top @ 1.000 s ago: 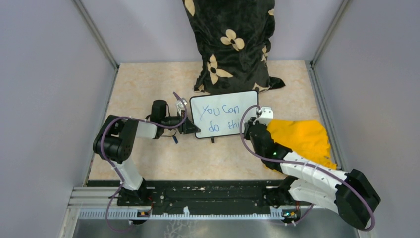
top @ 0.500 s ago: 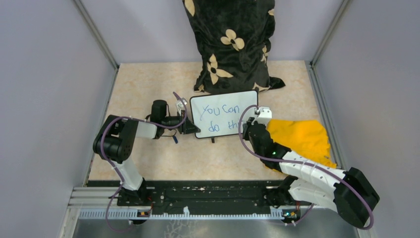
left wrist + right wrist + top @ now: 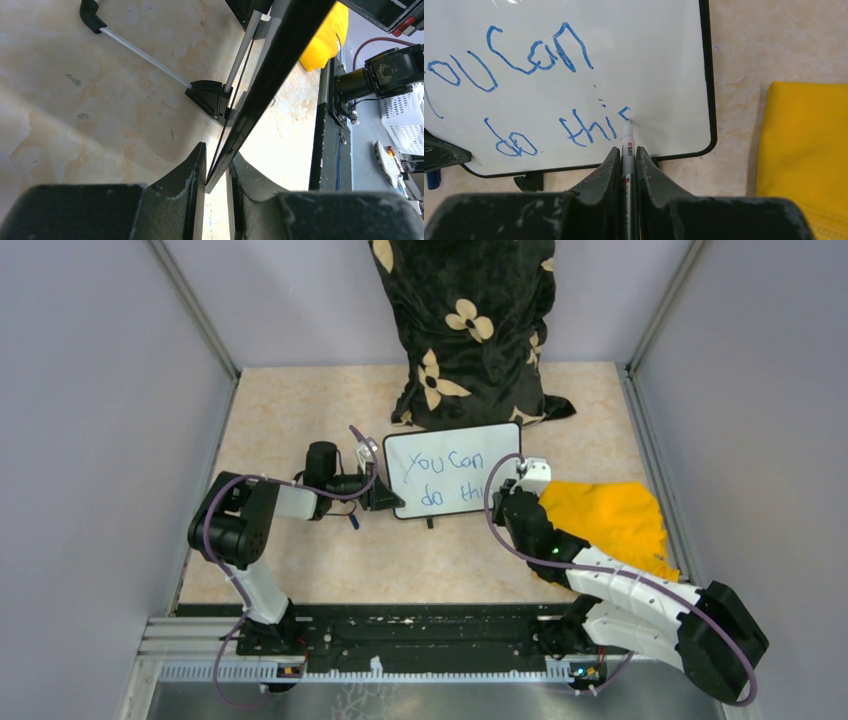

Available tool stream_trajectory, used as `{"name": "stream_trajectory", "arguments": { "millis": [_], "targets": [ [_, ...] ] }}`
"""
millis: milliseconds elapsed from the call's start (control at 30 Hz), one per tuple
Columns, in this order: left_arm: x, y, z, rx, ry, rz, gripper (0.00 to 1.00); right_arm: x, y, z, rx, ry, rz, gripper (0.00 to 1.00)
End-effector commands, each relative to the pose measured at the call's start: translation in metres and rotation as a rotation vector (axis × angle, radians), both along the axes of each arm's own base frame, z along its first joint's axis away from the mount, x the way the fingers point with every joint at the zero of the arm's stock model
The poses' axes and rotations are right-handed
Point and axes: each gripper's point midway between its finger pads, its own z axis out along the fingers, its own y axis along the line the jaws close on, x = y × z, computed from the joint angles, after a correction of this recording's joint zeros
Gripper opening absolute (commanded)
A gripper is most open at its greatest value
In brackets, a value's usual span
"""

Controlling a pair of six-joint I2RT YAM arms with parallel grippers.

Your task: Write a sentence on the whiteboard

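Near the middle of the bench (image 3: pixel 300 410), just in front of a black flowered cushion (image 3: pixel 465 330), the whiteboard (image 3: pixel 452 470) stands propped up, with a yellow cloth (image 3: pixel 605 520) lying just beside its right end. The left pincer (image 3: pixel 218 155) is clamped on the board's left edge, the thin frame sandwiched between its fingers. I take this as a brace against the writing pressure. The right pincer (image 3: pixel 627 151) is closed on a marker (image 3: pixel 628 137), whose tip touches the white surface at the lower right. There the sentence (image 3: pixel 574 131) reads "You can" above "do thi", with the top hook of the last letter begun.

The step in hand, as I judge it, is finishing that "s". Doing it well calls for light, even contact so the board does not rock back. The stroke should curve a little to the left, then back right and down, ending clear of the black frame, which is near. The left grip should not slacken until the tip lifts — otherwise the stroke may skid.
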Motion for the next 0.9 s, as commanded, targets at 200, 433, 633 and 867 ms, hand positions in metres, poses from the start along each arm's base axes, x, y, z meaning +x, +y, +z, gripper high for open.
{"name": "stream_trajectory", "arguments": {
  "millis": [200, 433, 633, 867],
  "targets": [
    [0.007, -0.001, -0.005, 0.023, -0.030, 0.003, 0.26, 0.003, -0.013, 0.006, 0.001, -0.023, -0.061, 0.00],
    [0.007, -0.001, -0.005, 0.024, -0.029, 0.004, 0.26, 0.001, -0.016, 0.003, -0.010, -0.013, -0.066, 0.00],
    [0.007, -0.001, -0.005, 0.023, -0.031, 0.003, 0.26, 0.000, -0.014, -0.001, -0.015, -0.001, -0.050, 0.00],
    [0.007, -0.001, -0.005, 0.023, -0.030, 0.004, 0.26, -0.003, -0.012, -0.007, -0.013, 0.014, -0.031, 0.00]
  ]
}}
